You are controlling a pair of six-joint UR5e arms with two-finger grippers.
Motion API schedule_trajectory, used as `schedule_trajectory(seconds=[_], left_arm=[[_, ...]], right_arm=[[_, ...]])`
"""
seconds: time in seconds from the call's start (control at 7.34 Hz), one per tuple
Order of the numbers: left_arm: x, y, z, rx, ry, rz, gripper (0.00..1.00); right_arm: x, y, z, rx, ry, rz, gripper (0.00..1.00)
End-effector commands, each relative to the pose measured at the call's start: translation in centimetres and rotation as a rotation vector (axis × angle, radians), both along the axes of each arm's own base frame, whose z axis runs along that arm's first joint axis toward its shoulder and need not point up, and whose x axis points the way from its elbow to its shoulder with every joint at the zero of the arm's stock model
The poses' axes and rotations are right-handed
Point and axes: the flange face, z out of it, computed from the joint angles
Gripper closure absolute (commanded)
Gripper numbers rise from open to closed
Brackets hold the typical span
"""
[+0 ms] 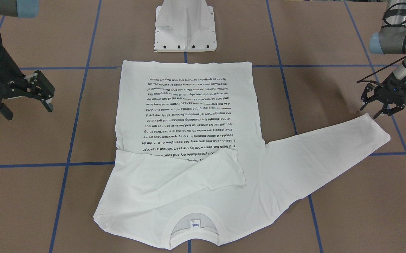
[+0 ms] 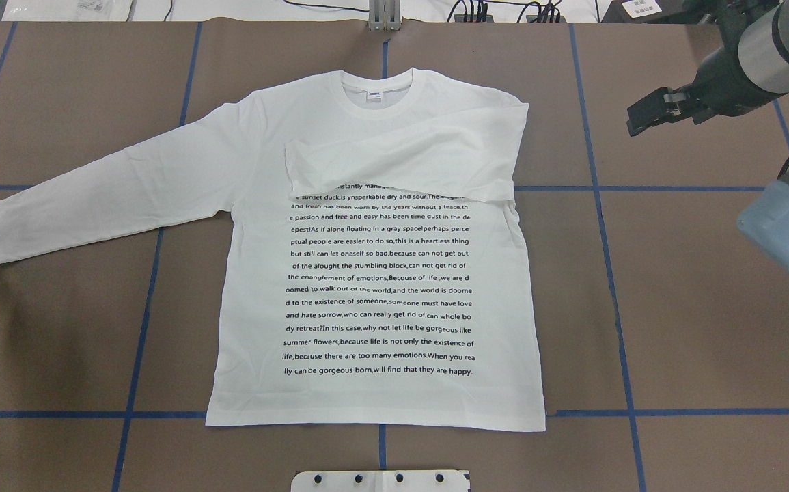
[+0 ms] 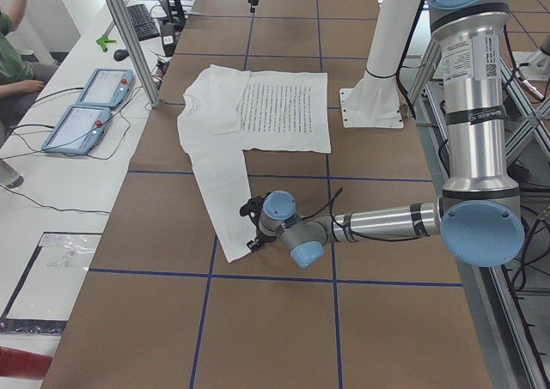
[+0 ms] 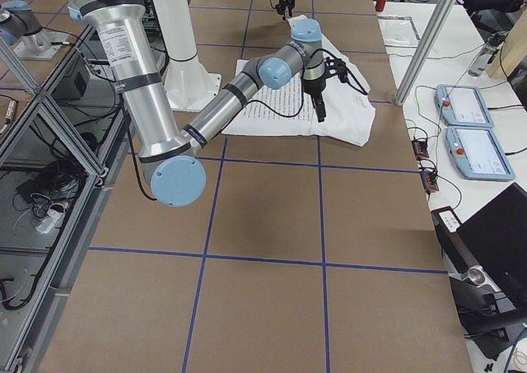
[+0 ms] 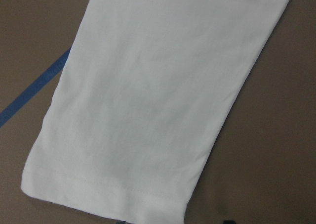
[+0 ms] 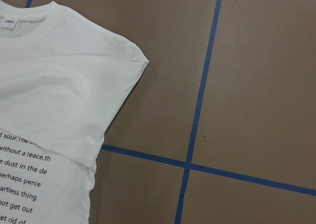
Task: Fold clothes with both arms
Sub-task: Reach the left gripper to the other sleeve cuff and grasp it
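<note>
the left tool [image 1: 374,109], at the right edge of the front-facing view, has its fingers spread apart and hangs just beside the cuff [image 1: 378,131] of the stretched-out sleeve [image 1: 329,147], gripping nothing. in the left wrist view that cuff lies flat in the lower left of the frame, with brown counter around it. the right tool [image 1: 29,108], at the left edge of the front-facing view, is also spread wide and empty, well apart from the cloth.

the white t-shirt [image 1: 188,80] lies flat in the middle of the counter [image 1: 30,196], printed side up. its hem is at the top of the front-facing view near the white pedestal base [image 1: 186,31], and its collar [image 1: 174,234] with the small neck label [image 1: 195,224] is at the bottom. the other sleeve [image 1: 188,172] is folded across the chest and covers the lines of text nearest the collar. blue tape lines [image 1: 72,140] cross the counter and run under the shirt.
</note>
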Motion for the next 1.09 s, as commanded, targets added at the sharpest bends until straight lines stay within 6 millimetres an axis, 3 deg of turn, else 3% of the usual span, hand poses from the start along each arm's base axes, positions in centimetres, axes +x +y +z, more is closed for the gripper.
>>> schedule_trajectory(seconds=[0.0, 0.55, 0.68, 0.82, 0.95], left_arm=[[0.3, -0.2, -0.1, 0.004, -0.001, 0.002, 0.41], [1.6, -2.3, 0.2, 0.006, -0.003, 0.001, 0.41], [1.6, -2.3, 0.3, 0.009, -0.008, -0.004, 0.45], [1.6, -2.4, 0.2, 0.011, -0.008, -0.005, 0.67], [1.6, -2.3, -0.1, 0.017, -0.003, -0.004, 1.0]], right_arm=[[0.0, 0.0, 0.1, -0.002, 0.0, 0.001, 0.0], [0.0, 0.0, 0.2, -0.006, 0.0, 0.003, 0.0], [0.0, 0.0, 0.2, -0.006, 0.0, 0.003, 0.0], [0.0, 0.0, 0.2, -0.006, 0.0, 0.003, 0.0], [0.0, 0.0, 0.1, -0.005, -0.001, 0.003, 0.0]])
